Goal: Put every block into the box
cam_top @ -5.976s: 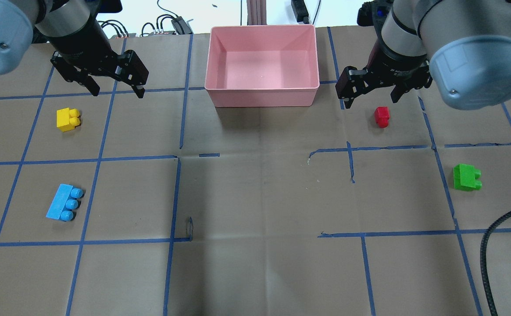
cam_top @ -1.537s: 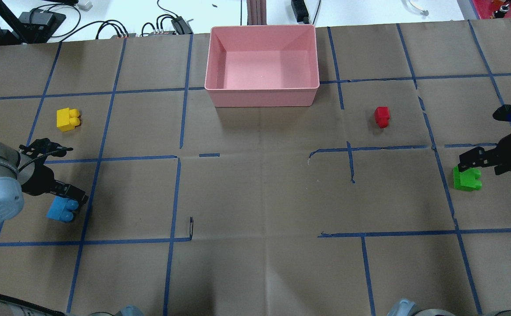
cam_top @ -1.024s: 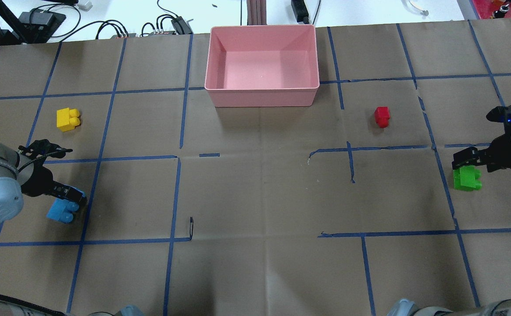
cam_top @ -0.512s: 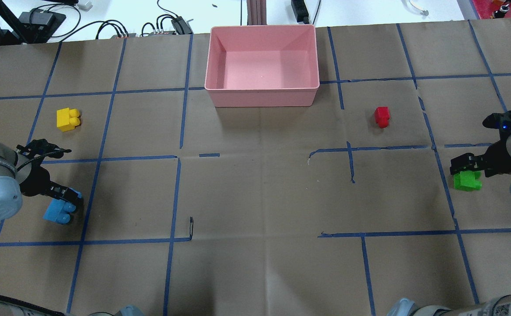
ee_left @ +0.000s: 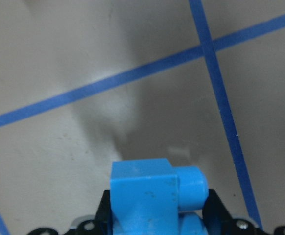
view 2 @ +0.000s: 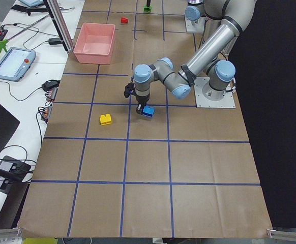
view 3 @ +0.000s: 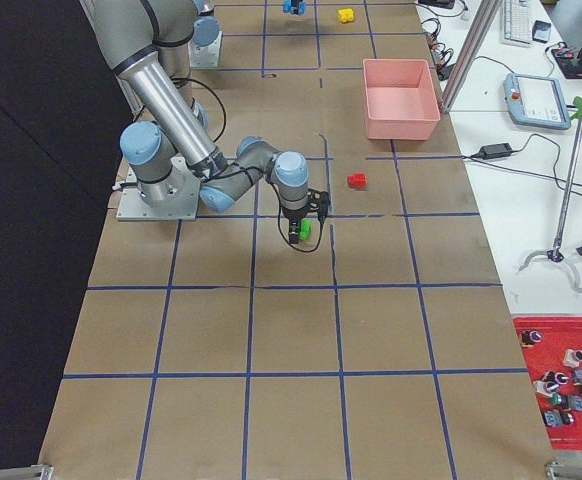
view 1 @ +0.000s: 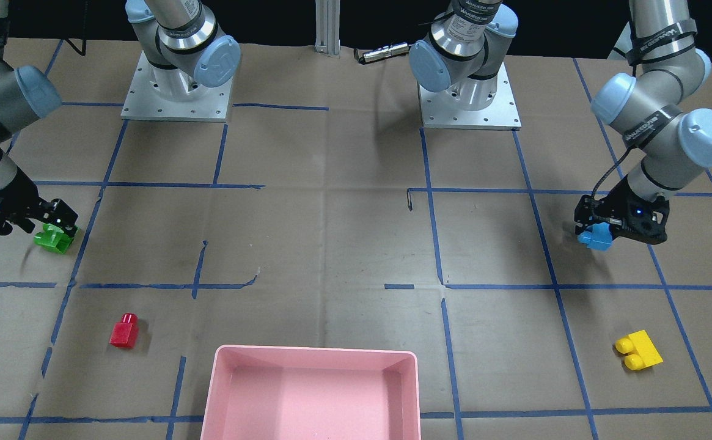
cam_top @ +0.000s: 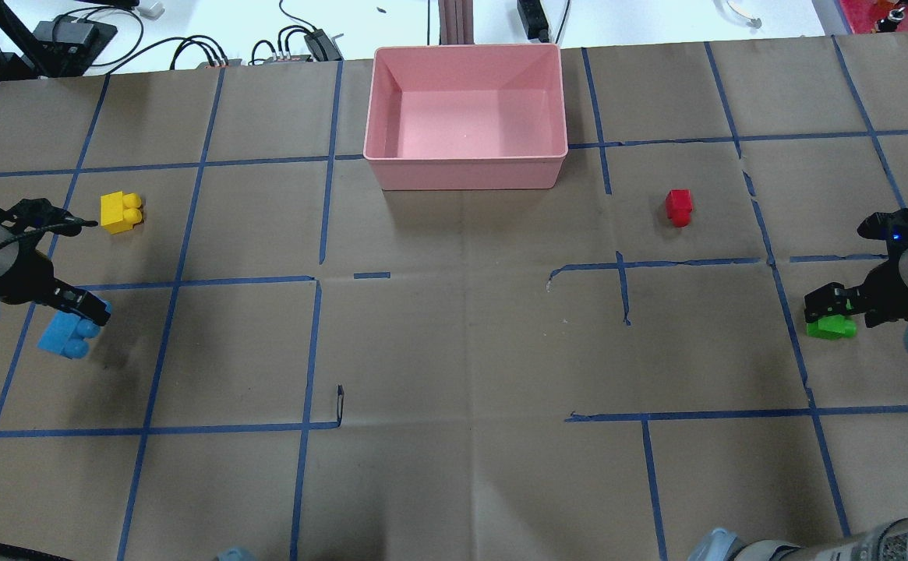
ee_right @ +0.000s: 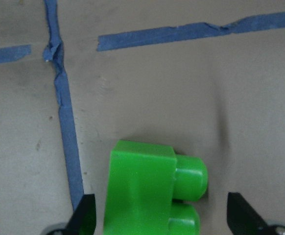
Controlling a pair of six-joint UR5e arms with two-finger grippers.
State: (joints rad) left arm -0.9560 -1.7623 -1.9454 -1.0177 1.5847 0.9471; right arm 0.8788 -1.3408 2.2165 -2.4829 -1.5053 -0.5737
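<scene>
So 0/4 in pink box (cam_top: 465, 175) | left gripper (cam_top: 87, 312) pinching blue block (cam_top: 64, 340), off tbl | right gripper (cam_top: 834, 310) spread round green block (cam_top: 832, 329), not grabbed yet | red block (cam_top: 679, 206) + yellow block (cam_top: 121, 212) untouched

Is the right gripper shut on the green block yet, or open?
Open. In the right wrist view the right gripper has its fingers flanking the green block, a gap showing on each side.

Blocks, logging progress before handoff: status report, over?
Left gripper shut on blue block, off the table. Right gripper open astride green block. Yellow block, red block on table; box empty. Nothing blocks the way.
</scene>
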